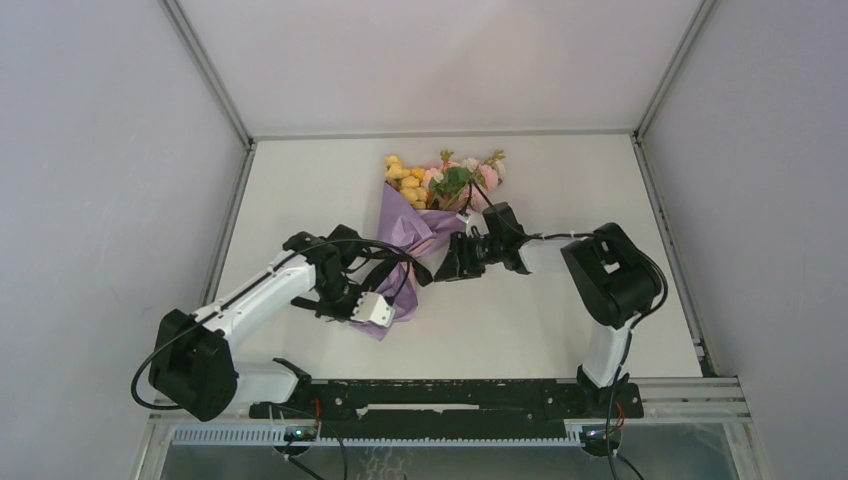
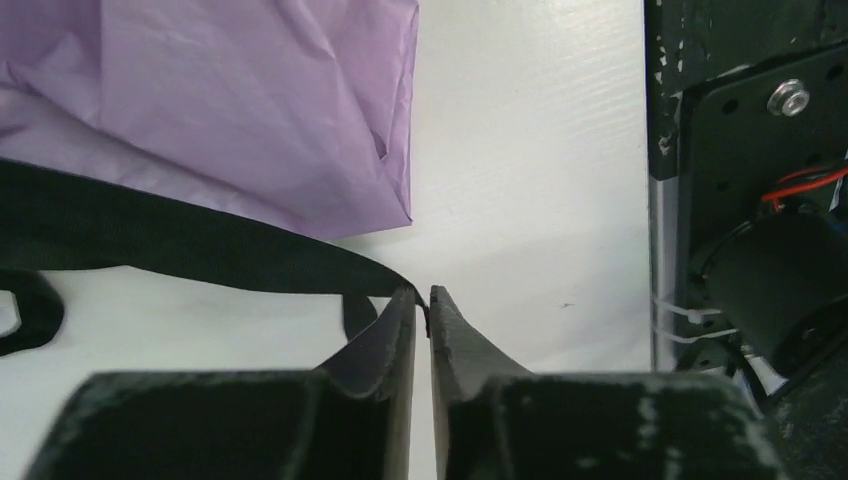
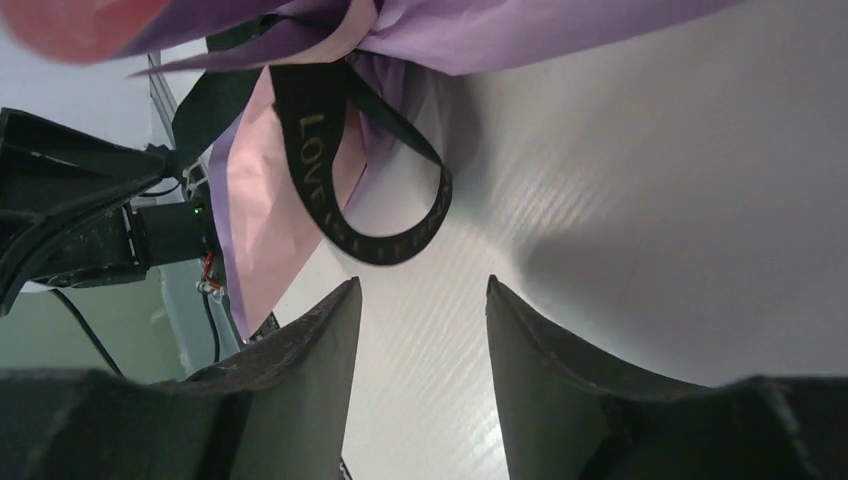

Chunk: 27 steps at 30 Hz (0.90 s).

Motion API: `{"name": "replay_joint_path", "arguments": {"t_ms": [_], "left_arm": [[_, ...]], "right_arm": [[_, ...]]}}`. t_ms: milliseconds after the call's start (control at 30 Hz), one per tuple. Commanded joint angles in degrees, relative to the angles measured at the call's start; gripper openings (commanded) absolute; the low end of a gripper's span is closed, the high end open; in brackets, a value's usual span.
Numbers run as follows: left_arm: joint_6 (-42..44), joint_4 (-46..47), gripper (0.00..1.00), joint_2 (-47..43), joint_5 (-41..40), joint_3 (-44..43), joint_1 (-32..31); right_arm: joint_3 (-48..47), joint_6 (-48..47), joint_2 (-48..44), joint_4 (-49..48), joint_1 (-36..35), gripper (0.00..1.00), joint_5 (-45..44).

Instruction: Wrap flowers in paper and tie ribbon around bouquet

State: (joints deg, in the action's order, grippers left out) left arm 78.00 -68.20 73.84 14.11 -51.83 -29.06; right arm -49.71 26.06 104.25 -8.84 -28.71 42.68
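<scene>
- Only the left wrist view shows the left gripper (image 2: pixel 424 300) pinched shut on the black ribbon (image 2: pixel 200 245), just beside a corner of the purple paper (image 2: pixel 220 100); only the right wrist view shows gold lettering on a loop of that ribbon and the paper's pink underside, with the right gripper (image 3: pixel 420 290) parted and holding nothing
- From above, the bouquet (image 1: pixel 405 225) lies mid-table, flowers (image 1: pixel 445 175) towards the far edge; bare surface lies on either side
- White table (image 1: pixel 560 320); grey walls (image 1: pixel 100 150) on three sides

Can't see stems, hidden inside paper (image 1: pixel 408 232). ribbon (image 2: pixel 150 238) runs off left wrist view's left edge. Blurred pink blob (image 3: pixel 80 20) cut off at right wrist view's top corner, can't ID.
</scene>
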Motion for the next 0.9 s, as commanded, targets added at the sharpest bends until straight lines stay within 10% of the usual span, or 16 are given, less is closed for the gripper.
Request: {"name": "replay_joint_path", "arguments": {"t_ms": [0, 200, 467, 867], "left_arm": [[4.1, -1.4, 0.39, -1.5, 0.8, 0.0, 0.8], [8.2, -0.7, 0.79, 0.4, 10.9, -7.9, 14.4], [-1.4, 41.5, 0.91, 7.6, 5.2, -1.7, 16.3], [17.4, 47.2, 0.96, 17.9, 6.3, 1.1, 16.3]], "right_arm": [[-3.4, 3.2, 3.4, -7.2, -1.5, 0.59, 2.8], [-3.4, 1.8, 5.5, -9.3, -3.2, 0.65, 2.4], [-3.9, 4.6, 9.2, -11.7, -3.4, 0.63, 0.4], [-5.4, 6.0, 11.8, -12.5, -3.4, 0.08, 3.1]]}}
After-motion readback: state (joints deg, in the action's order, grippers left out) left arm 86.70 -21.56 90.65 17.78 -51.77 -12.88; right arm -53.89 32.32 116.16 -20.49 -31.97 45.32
